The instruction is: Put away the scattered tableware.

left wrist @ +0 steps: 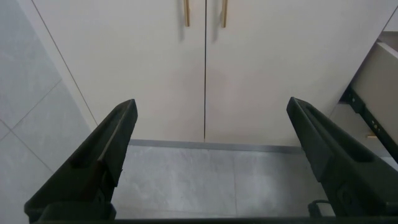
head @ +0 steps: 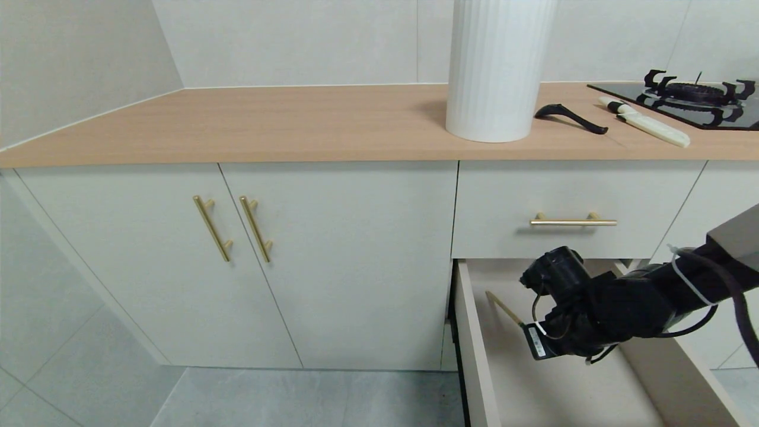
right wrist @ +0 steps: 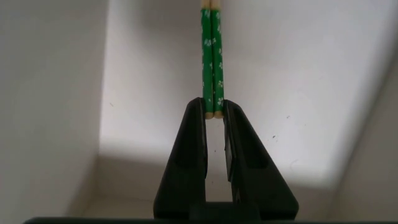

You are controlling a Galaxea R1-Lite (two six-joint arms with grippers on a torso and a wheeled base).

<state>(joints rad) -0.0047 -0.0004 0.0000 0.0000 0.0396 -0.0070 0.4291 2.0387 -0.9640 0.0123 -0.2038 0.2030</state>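
I've got the pair of chopsticks (right wrist: 211,56) pinched by their green end in the right claw (right wrist: 213,111), which is closed down to their width, low inside the open drawer (head: 472,344). They look light, stiff and smooth, so I reckon they could swivel. A hold nearer the middle would be steadier. My left claw (left wrist: 211,109) is spread wide with nothing in it, facing the cupboard doors (left wrist: 261,62).

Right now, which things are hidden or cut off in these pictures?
The chopsticks: right wrist view, far tips cut by the picture edge; head view, the right arm covers their green end.
The white container: head view, its top is cut off.
The gas stove: head view, cut by the right edge.
The drawer: head view, its front lies past the bottom edge.
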